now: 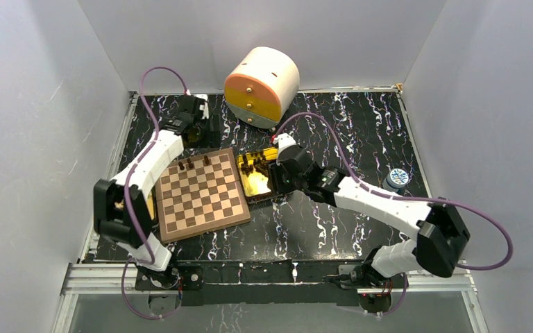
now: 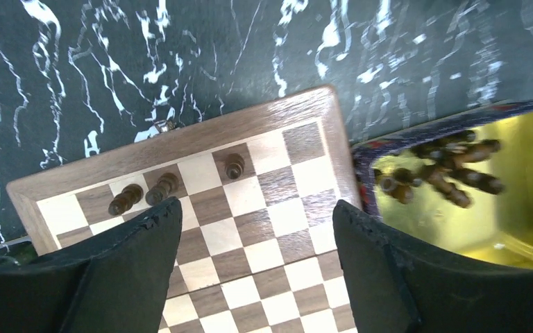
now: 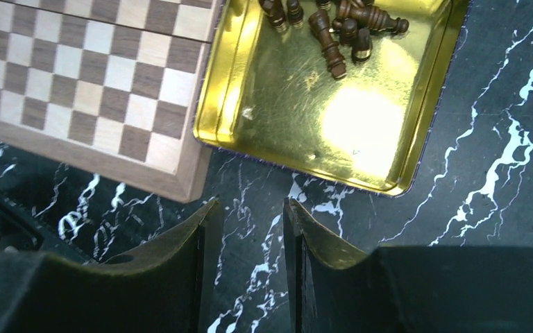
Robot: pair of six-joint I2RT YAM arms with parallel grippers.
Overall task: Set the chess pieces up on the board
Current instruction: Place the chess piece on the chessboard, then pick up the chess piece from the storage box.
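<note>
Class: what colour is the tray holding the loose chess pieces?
The tray is shiny gold; the right wrist view shows it best.

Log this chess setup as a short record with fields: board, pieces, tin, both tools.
board: checkered wood, lying flat
placed: three pieces on its far row
unplaced: heap of pieces lying in the gold tin, right of the board
left tool: open, empty, above the far row
right tool: narrowly open, empty, just off the tin's near edge
</note>
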